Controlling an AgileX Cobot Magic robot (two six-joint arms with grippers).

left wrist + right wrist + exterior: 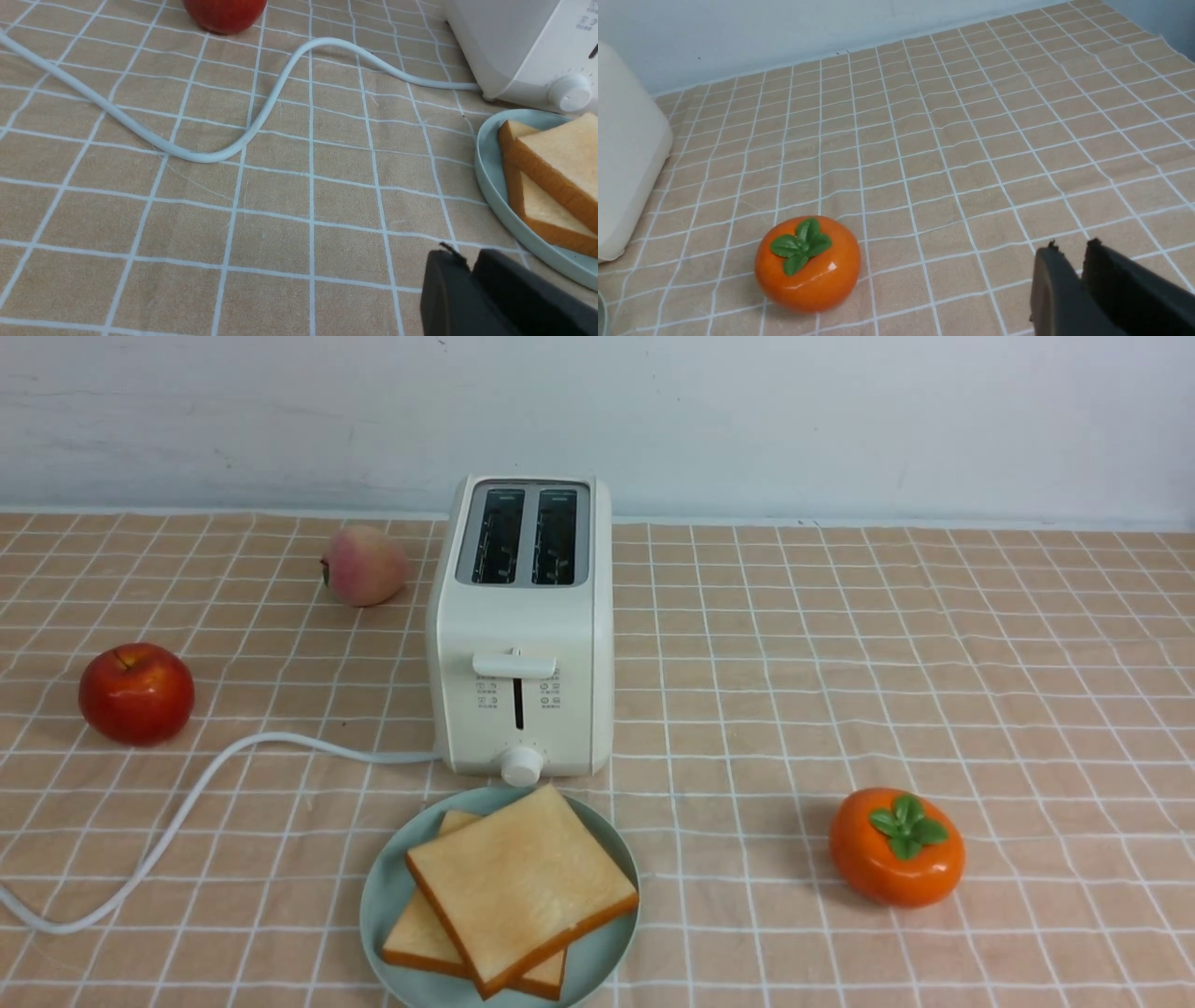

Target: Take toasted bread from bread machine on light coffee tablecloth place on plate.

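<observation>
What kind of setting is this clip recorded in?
Probably a staged tabletop breakfast setup, not a real kitchen: a checked tablecloth against a bare wall, a toaster, and glossy, likely fake, fruit such as the persimmon.

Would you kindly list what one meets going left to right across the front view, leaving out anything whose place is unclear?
Red apple → peach → bread machine → persimmon. The plate of toasted bread overlaps the machine's span, so it is left out.

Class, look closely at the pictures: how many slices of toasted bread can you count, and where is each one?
2. Both lie on the plate in front of the bread machine: the upper slice rests across the lower slice. The slots look empty from the front view.
</observation>
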